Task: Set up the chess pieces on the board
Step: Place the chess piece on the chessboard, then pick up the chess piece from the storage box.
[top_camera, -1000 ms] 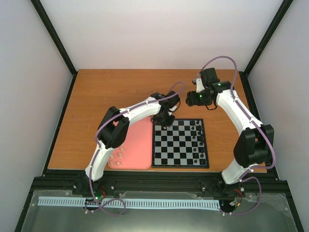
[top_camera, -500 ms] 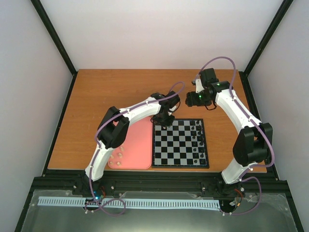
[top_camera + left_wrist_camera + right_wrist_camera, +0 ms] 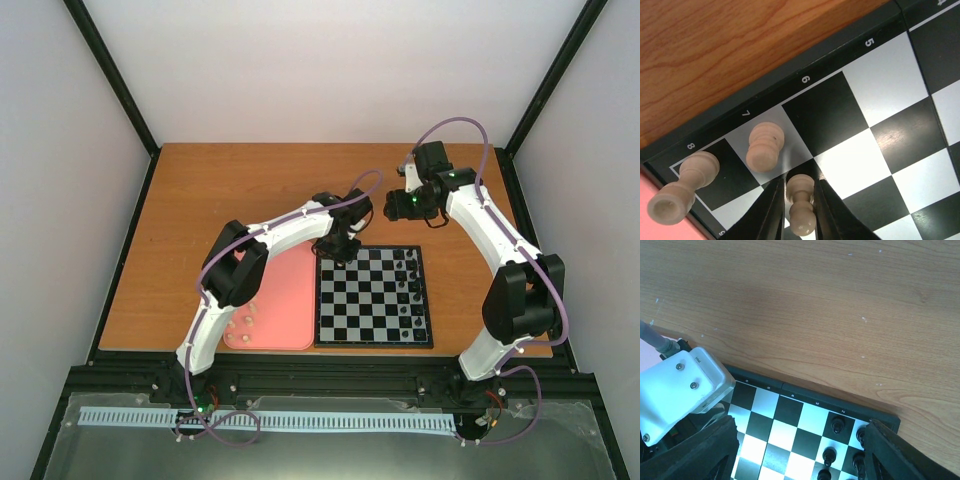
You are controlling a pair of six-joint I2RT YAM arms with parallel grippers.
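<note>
Three chess pieces (image 3: 765, 146) at board (image 3: 880, 85) corner.

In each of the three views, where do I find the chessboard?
Top external: the board lies just right of centre on the wooden table, beside the pink tray.
Left wrist: the board fills the lower right, below its diagonal black border.
Right wrist: the board lies along the bottom edge, centre.
Shared landmark: the board's far black border against the wood.

The right elbow (image 3: 522, 300) has swung slightly toward the board (image 3: 372, 300). The left fingers (image 3: 771, 212) have started easing apart around a pawn (image 3: 801, 210) near its far-left corner.
</note>
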